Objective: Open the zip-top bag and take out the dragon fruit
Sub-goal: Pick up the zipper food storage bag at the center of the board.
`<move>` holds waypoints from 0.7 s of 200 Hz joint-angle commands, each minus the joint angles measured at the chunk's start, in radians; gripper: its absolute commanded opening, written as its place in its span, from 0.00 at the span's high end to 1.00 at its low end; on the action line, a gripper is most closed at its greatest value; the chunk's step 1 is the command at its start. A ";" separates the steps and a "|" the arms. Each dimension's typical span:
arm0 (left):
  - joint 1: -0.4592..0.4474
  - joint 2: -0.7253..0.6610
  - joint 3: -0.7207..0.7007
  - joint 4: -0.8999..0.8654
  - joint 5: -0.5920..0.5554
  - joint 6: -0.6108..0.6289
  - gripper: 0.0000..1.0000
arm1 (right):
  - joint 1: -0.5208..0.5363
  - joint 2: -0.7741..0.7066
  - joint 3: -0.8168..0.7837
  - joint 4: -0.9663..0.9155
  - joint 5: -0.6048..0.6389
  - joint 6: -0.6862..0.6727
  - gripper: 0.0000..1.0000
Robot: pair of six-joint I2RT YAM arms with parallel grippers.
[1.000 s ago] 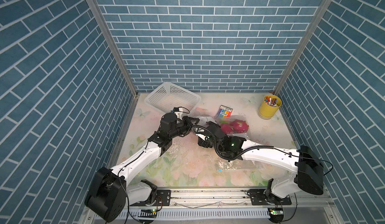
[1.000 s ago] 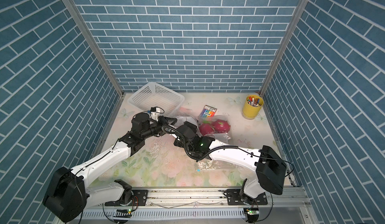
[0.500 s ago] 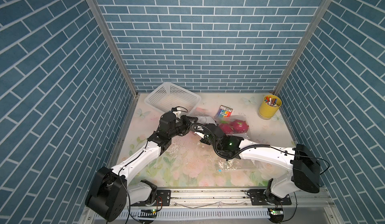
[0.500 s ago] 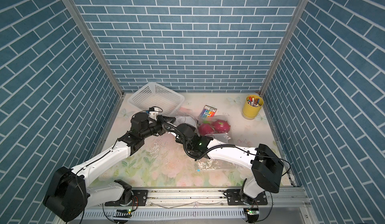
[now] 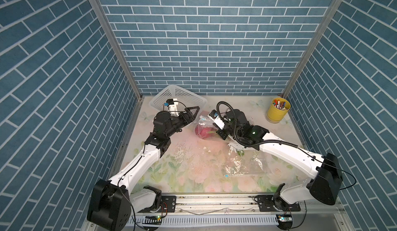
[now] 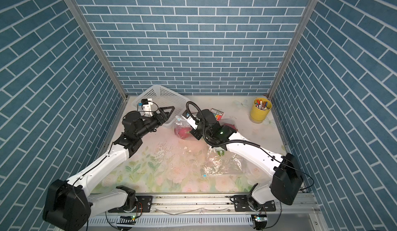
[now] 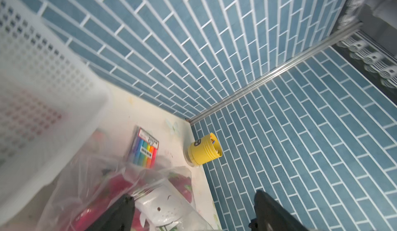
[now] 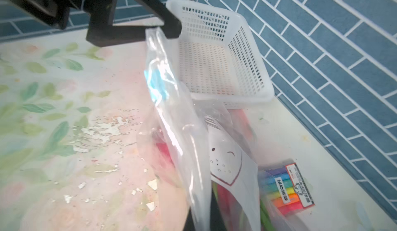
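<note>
Zip-top bag point(image 5: 203, 122): clear plastic, crumpled, at mid-back of the table point(image 5: 193, 165). Its bottom rests on the table and 1 top edge is pulled up taut. A blue zip tab point(image 8: 155, 85) sits on that raised edge (mouth open or shut: can't tell, film too blurry). A white face print point(image 8: 223, 159) shows at the bag's side. Dragon fruit point(image 5: 205, 132): at least 2 pink-red fruits with green tips, at least 1 still inside the bag, lying low on the table, visible through the film in both top views.
</note>
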State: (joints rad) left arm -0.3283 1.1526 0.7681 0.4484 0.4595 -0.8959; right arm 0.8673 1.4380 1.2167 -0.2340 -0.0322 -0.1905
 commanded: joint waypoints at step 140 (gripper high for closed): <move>0.007 -0.032 -0.218 0.487 0.258 0.362 0.20 | -0.119 0.024 0.223 -0.212 -0.464 0.169 1.00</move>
State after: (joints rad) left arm -0.3256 1.0763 0.5217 0.8486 0.7002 -0.5598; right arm 0.7540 1.4551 1.4185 -0.4366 -0.4343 -0.0483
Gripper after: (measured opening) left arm 0.809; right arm 0.046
